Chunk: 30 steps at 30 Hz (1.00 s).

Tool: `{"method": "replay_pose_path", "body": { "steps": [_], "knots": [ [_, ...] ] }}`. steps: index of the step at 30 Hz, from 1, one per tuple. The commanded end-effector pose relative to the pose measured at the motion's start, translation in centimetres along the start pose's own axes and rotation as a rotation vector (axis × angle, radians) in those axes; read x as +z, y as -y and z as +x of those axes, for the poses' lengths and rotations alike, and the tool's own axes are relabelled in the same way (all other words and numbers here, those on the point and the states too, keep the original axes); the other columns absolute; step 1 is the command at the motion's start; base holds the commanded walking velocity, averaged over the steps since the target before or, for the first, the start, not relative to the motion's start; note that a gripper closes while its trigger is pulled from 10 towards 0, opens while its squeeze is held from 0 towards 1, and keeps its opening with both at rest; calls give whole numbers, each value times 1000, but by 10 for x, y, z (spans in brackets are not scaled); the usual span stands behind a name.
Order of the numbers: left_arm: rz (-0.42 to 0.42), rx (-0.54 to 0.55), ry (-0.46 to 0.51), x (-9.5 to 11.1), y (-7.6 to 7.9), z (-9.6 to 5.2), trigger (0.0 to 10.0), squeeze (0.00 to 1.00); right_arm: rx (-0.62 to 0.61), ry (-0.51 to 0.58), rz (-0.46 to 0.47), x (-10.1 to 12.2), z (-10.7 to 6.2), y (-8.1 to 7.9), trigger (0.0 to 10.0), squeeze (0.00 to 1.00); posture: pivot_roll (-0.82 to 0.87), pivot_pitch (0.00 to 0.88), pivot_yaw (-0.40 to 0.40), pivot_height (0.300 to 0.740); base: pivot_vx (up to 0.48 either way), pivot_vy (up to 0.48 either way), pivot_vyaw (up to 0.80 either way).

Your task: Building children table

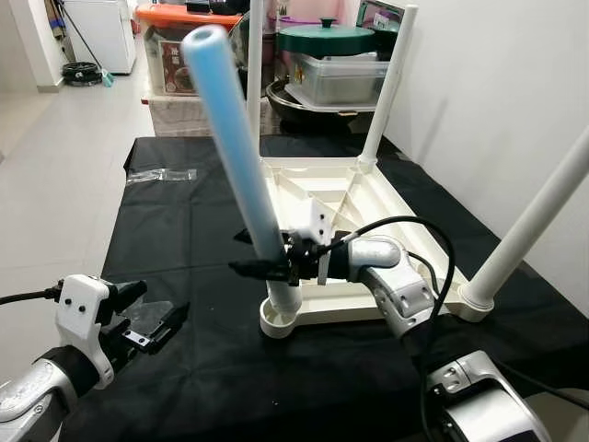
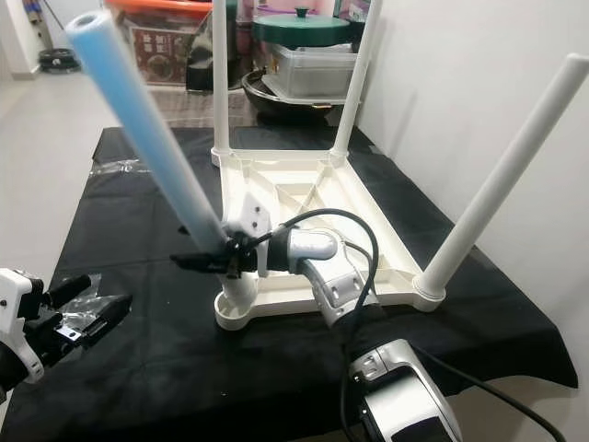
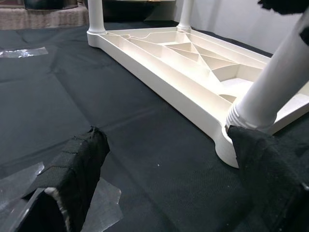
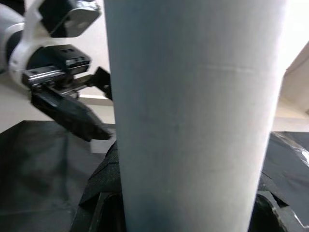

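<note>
An upturned white tabletop (image 1: 322,198) lies on the black cloth, underside ribs up. Three white legs stand in its corners, one near right (image 1: 529,230), two at the far end (image 1: 391,78). A light blue leg (image 1: 235,143) leans in the near left corner socket (image 1: 279,318), tilted toward me and to the left. My right gripper (image 1: 267,267) is shut on the blue leg low down, just above the socket. The blue leg (image 4: 193,116) is close up in the right wrist view. My left gripper (image 1: 152,322) hovers open over the cloth at the near left, holding nothing.
The black cloth (image 1: 184,221) covers a low surface. A clear plastic wrapper (image 1: 161,175) lies at its far left, another scrap (image 3: 104,203) under my left gripper. Boxes, a pan and a green-lidded pot (image 1: 327,41) crowd the far end. A white wall runs along the right.
</note>
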<state>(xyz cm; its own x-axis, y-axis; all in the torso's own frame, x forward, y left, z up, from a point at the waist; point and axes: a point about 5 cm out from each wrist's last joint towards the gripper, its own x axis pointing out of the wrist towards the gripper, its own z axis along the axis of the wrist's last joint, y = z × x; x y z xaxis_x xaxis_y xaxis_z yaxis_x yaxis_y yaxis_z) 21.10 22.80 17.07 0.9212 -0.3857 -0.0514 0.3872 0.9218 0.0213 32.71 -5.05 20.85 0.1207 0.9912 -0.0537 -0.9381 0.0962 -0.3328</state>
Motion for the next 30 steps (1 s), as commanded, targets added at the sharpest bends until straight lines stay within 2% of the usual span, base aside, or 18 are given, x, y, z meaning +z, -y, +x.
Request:
{"method": "replay_pose_path", "body": {
  "steps": [1,4,12,15,17,18,19,20,21,22,25,26,30],
  "knots": [
    [5,8,4,-1,1,-1,10000,0,41,-43,10,-8,1,-5,0,0,106,0,-117,740,0,0,0],
    [1,16,4,-2,1,-2,10000,0,111,-47,11,-9,3,-13,0,0,106,0,-123,740,0,0,0],
    [-8,25,5,-3,1,-2,10000,0,159,-41,51,-11,0,-18,0,0,102,0,-125,740,0,0,0],
    [-21,28,9,-4,1,-2,10000,0,193,-20,111,-12,-3,-19,0,0,102,0,-125,740,0,0,0],
    [-21,28,9,-4,1,-2,10000,0,193,-20,111,-12,-3,-19,0,0,102,0,-125,740,0,0,0],
    [-31,32,13,-4,0,-1,10000,0,245,-2,186,-13,-5,-19,0,0,108,0,-134,740,0,0,0],
    [-31,32,13,-4,0,-1,10000,0,245,-2,186,-13,-5,-19,0,0,108,0,-134,740,0,0,0],
    [-37,36,15,-4,0,-1,10000,0,284,6,241,-15,-4,-19,0,0,116,0,-141,740,0,0,0],
    [-37,36,15,-4,0,-1,10000,0,284,6,241,-15,-4,-19,0,0,116,0,-141,740,0,0,0],
    [-46,45,21,-4,0,-1,10000,0,317,15,290,-17,-1,-18,0,0,124,0,-148,740,0,0,0],
    [-46,45,21,-4,0,-1,10000,0,317,15,290,-17,-1,-18,0,0,124,0,-148,740,0,0,0],
    [-53,56,24,-4,0,-1,10000,0,334,23,321,-18,3,-17,0,0,135,0,-156,740,0,0,0],
    [-57,87,20,-5,-2,-7,10000,0,342,26,343,-21,11,-17,0,0,145,0,-164,740,0,0,0]
  ]
}}
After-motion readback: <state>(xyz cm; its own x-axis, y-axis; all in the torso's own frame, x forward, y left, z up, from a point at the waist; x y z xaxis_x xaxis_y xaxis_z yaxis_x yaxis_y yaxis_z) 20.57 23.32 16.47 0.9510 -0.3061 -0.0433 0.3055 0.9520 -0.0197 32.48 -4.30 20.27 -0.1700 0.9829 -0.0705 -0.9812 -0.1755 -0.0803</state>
